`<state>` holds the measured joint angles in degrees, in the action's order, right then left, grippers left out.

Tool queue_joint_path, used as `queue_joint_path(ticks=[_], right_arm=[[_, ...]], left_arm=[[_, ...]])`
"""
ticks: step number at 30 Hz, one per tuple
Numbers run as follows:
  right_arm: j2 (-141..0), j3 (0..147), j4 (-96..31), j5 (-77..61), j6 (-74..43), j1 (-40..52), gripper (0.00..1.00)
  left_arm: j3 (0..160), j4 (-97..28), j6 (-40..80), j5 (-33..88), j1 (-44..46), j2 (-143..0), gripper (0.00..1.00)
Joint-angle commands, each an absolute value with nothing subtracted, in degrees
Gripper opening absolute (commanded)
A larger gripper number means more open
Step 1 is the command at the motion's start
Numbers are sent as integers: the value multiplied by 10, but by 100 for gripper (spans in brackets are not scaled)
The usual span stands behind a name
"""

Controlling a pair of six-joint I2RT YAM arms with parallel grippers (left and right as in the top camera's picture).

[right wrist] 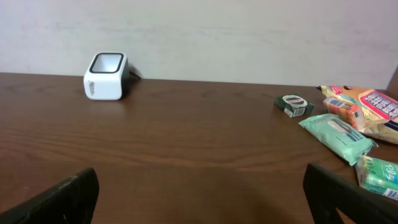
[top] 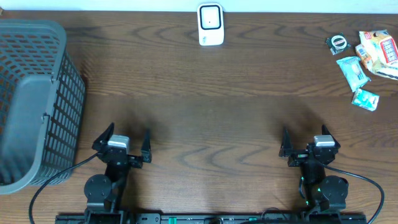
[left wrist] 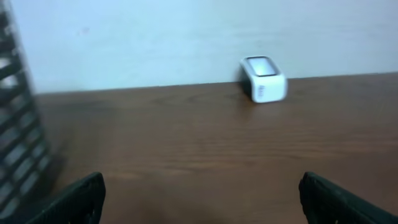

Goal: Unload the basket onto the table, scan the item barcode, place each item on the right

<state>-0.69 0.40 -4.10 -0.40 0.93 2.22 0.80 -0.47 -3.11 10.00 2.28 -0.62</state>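
Packets (top: 353,71) lie far beyond right tool (top: 304,133), which, like left tool (top: 129,131), gapes empty.

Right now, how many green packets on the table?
2, both far right: larger green packet beside the orange snacks, smaller green packet just in front of it. The overlapping snacks could hide another.

Open tabletop (top: 205,118) fr centre to scanner (top: 211,25); basket (top: 31,99) blocks left side, packets (top: 367,59) crowd far-right corner

White scanner (right wrist: 106,76) stands far centre; packets (right wrist: 341,130) lie right; right gripper (right wrist: 200,180) gapes wide.
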Motion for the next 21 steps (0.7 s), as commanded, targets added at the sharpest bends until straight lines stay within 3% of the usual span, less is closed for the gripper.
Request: queue_joint_path(ticks=[1, 12, 17, 21], right_arm=[[-3, 3, -44, -6, 18, 27, 99], [-3, 3, -44, -6, 18, 27, 99], [-3, 3, -44, -6, 18, 27, 99], [-3, 3, -44, -6, 18, 27, 99]], left_arm=[[2, -38, 30, 27, 20, -1, 98], [2, -42, 50, 14, 14, -1, 98], [2, -37, -31, 75, 14, -1, 98], [2, -37, -29, 73, 14, -1, 98]])
